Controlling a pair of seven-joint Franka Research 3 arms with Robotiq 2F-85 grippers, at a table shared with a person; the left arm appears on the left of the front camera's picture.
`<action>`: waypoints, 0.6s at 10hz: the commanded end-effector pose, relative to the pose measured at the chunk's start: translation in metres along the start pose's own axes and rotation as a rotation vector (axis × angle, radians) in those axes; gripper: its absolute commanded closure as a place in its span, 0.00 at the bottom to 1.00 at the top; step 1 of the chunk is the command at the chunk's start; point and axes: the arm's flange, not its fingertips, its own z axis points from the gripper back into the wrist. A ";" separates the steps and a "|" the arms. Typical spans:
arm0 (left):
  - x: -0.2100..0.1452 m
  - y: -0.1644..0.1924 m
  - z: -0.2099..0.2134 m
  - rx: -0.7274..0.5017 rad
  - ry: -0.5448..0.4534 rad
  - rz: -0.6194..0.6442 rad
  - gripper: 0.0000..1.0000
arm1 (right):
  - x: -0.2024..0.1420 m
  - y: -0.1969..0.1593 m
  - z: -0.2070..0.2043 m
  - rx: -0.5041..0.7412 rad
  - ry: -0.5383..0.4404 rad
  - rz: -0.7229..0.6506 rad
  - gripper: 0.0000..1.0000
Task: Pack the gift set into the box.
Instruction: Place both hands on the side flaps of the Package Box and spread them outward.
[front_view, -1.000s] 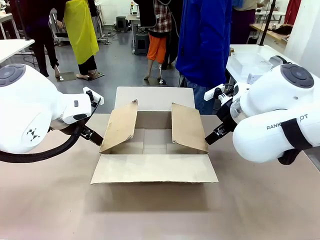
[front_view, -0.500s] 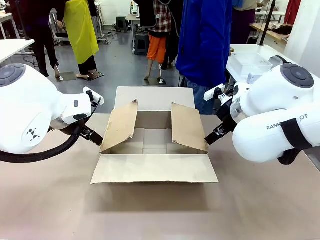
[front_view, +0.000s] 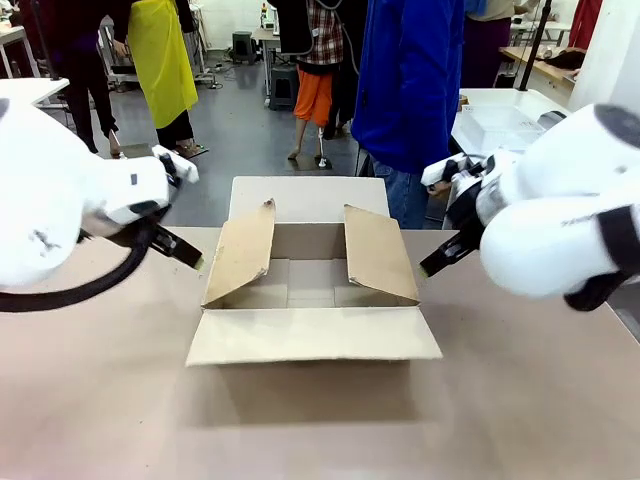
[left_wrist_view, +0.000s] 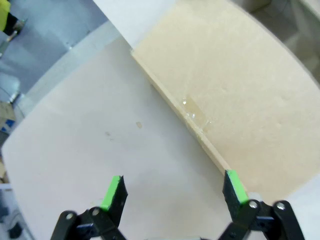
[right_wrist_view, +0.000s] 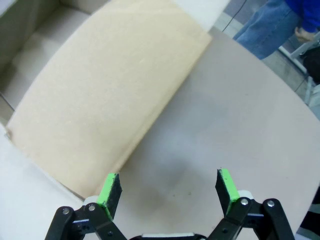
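- Tabletop (front_view: 100, 400), pale brown and broad, carries the box and both arms' reach.
- The box (front_view: 310, 335) sits mid-table between the two arms. Its near flap lies flat toward the robot, its far flap (front_view: 305, 197) is laid back toward the person, and the floor inside is bare cardboard.
- The two side flaps, left (front_view: 240, 250) and right (front_view: 380, 255), stand up and lean inward over the opening. That is the main hazard as I judge it: left like this, they narrow the mouth, and a wide tray lowered in could catch on an edge and tip its loose pieces out.
- The left gripper (left_wrist_view: 172, 187) hangs just outside the left flap, jaws spread wide and holding nothing. In the left wrist view one green pad (left_wrist_view: 235, 185) sits right at the flap's edge; I cannot tell whether it touches.
- The right gripper (right_wrist_view: 167, 185) mirrors it outside the right flap, also spread wide and empty, one pad (right_wrist_view: 110, 187) close to the flap's lower corner.
- A sideways push on either flap could slide the light, empty carton across the table instead of folding the flap, and uneven pushes from the two arms would skew it.
- A pinch taken too near the thin edge could crease or tear the cardboard.
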 end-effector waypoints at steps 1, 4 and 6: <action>-0.030 0.042 0.077 -0.088 -0.043 0.056 0.00 | -0.041 -0.062 0.073 0.103 -0.092 -0.092 0.00; -0.048 0.104 0.132 -0.319 -0.042 0.400 0.00 | -0.098 -0.144 0.141 0.445 -0.199 -0.544 0.00; -0.084 0.164 0.139 -0.613 -0.155 0.679 0.00 | -0.148 -0.200 0.161 0.650 -0.263 -0.864 0.00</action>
